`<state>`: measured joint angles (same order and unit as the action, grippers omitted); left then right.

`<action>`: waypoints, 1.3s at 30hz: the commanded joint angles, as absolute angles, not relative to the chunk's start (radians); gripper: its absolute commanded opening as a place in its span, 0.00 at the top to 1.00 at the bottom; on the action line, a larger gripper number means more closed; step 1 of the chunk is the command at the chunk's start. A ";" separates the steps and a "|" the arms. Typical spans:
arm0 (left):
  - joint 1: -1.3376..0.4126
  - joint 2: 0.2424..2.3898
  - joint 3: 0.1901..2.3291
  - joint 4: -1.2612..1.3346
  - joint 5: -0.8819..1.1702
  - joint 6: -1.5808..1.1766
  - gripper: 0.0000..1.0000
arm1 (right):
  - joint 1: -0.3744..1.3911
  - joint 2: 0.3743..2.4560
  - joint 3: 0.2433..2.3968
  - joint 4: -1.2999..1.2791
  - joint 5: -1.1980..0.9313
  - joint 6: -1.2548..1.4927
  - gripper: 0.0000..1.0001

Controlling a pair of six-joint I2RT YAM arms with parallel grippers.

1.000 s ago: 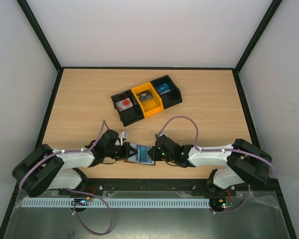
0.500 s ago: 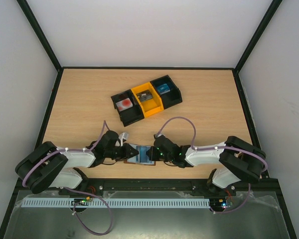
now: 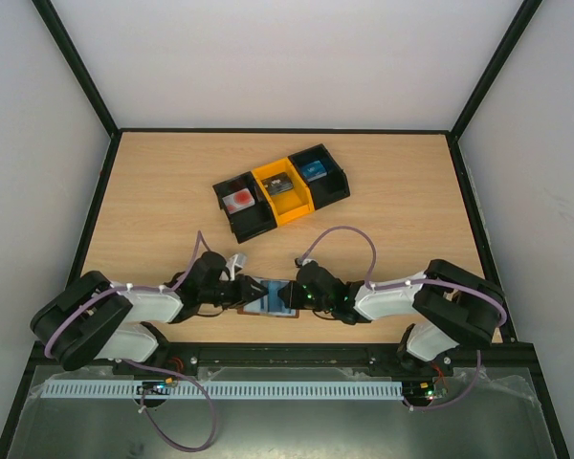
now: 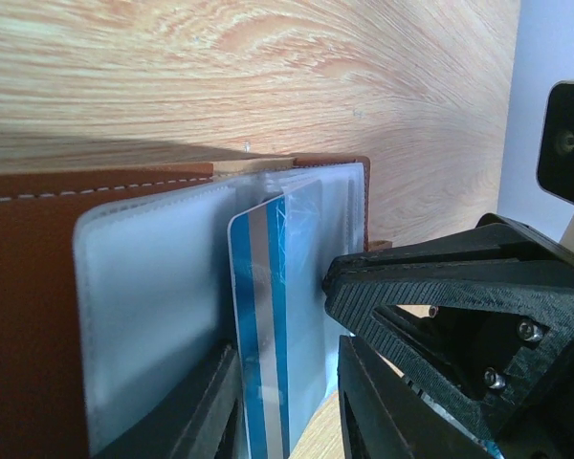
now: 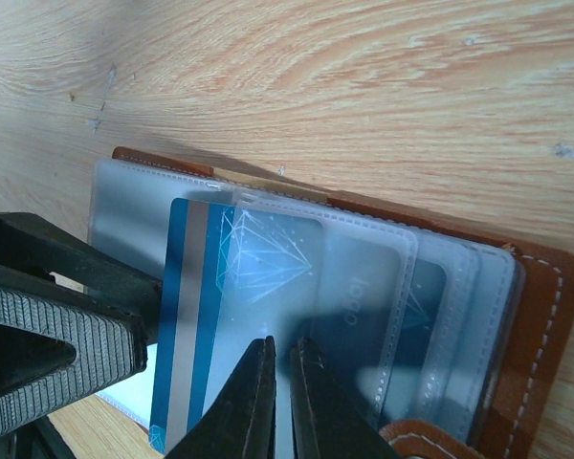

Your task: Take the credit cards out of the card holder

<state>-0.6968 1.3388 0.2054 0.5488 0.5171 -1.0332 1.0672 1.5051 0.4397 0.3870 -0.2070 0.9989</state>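
The brown leather card holder lies open near the table's front edge, between both grippers. A blue credit card with a grey stripe sticks partway out of a clear sleeve. A dark card sits in a sleeve behind it. My left gripper is open, its fingers standing on either side of the blue card's protruding end. My right gripper has its jaws almost together on the clear sleeve over the blue card.
A row of three bins stands farther back: black, orange, black, each with a small item inside. The table's front edge is right below the holder.
The left jaws have opened off the blue card. The right jaws have narrowed on the sleeve, and the right arm has crept a little to the left.
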 commanded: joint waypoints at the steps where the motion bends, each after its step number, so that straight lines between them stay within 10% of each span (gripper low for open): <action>1: -0.693 1.343 0.180 0.640 0.519 -1.050 0.68 | 1.076 1.550 0.401 0.326 -0.214 1.013 0.92; 21: -0.742 1.395 0.197 0.615 0.398 -1.035 0.63 | 1.081 1.595 0.358 0.388 -0.219 1.040 0.92; 31: -0.744 1.367 0.168 0.666 0.426 -1.101 0.97 | 1.085 1.592 0.350 0.383 -0.208 1.041 0.92; 39: -0.734 1.226 0.180 0.467 0.359 -1.081 0.97 | 1.085 1.596 0.335 0.387 -0.194 1.042 0.92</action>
<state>-0.7368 1.3025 0.1780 0.5827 0.4072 -1.1015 1.0695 1.5459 0.3851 0.5480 -0.2085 1.0374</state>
